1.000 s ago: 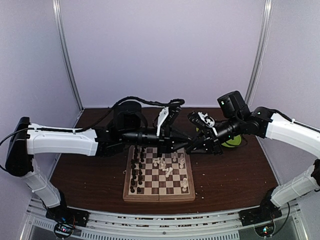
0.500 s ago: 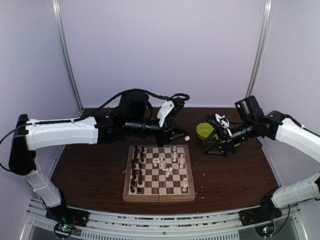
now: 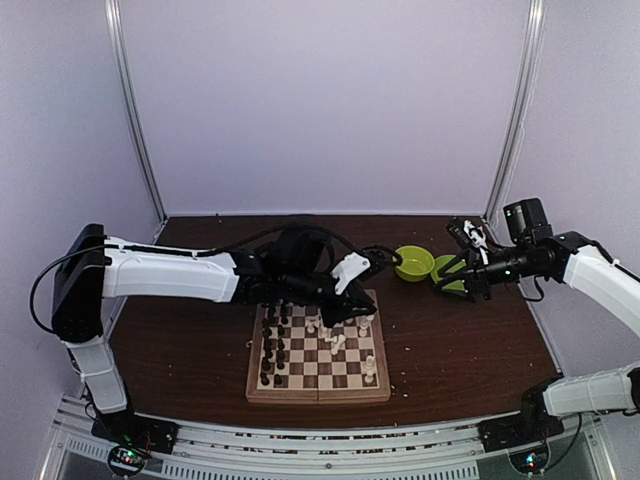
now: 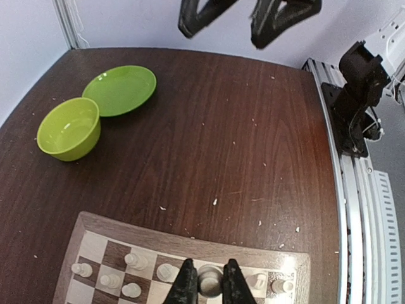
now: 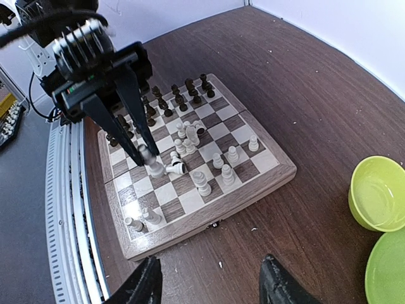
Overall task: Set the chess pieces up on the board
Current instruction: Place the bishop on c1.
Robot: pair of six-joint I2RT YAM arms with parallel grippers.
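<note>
Wooden board (image 3: pixel 318 395) lies on the brown tabletop (image 3: pixel 170 340), nearest the arm bases. Dark pieces (image 3: pixel 272 345) stand in two files along its left side. Cream pieces (image 3: pixel 362 322) are scattered over the right half, most of them upright; a toppled piece (image 5: pixel 178 168) lies mid-board.

Left tool (image 4: pixel 209 269) points down over the board's far right part, pinching one cream piece (image 5: pixel 154 168) between both fingers. Whether that piece touches its square cannot be determined.

White crumbs (image 4: pixel 215 202) dot the tabletop beyond the board. Farther back and to the right sits a green bowl (image 4: pixel 68 128), with a green plate (image 4: pixel 120 90) just beside it.

Right tool (image 5: pixel 209 269) hangs above the tabletop near the plate, well off the board, fingers spread wide and holding nothing.
</note>
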